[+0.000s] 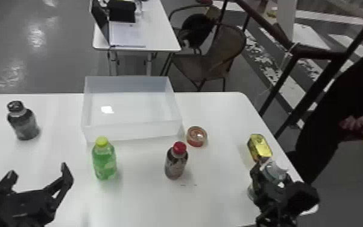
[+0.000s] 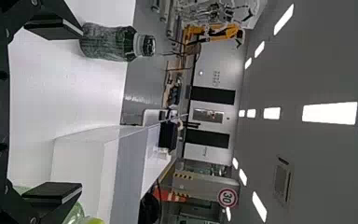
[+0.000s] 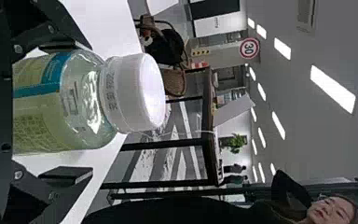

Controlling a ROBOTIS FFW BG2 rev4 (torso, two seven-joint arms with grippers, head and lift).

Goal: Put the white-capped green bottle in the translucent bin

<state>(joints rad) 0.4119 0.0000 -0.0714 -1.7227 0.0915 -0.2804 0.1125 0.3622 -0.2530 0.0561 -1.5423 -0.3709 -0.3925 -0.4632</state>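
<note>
A: Where do you have the white-capped green bottle (image 1: pixel 275 171)?

B: You have it near the right edge of the worktop (image 1: pixel 220 196), towards the near right corner, between the jaws of your right gripper (image 1: pixel 270 182). In the right wrist view it appears sideways, white cap to the right.

A: Do your right jaws grip it?

B: They stand open around it. One jaw lies close along its side; you can see a gap between the bottle and the other. Whether the close one touches, I cannot tell.

A: And around it?

B: Just beyond, by the right edge, you find a yellow package (image 1: pixel 260 148). Further left, a red-capped dark bottle (image 1: pixel 176 163) stands near the bin's near right corner, and a round orange container (image 1: pixel 196 136) sits just beside that corner.

A: Your translucent bin (image 1: pixel 132 130)?

B: At the far edge, well apart from your bottle. The yellow-capped bottle (image 1: pixel 104 161) stands just in front of its near left corner, and a black-capped bottle (image 1: pixel 24 123) farther left.

A: Your left gripper (image 1: pixel 39 171)?

B: Over the worktop's left part, jaws wide open, holding nothing.
</note>
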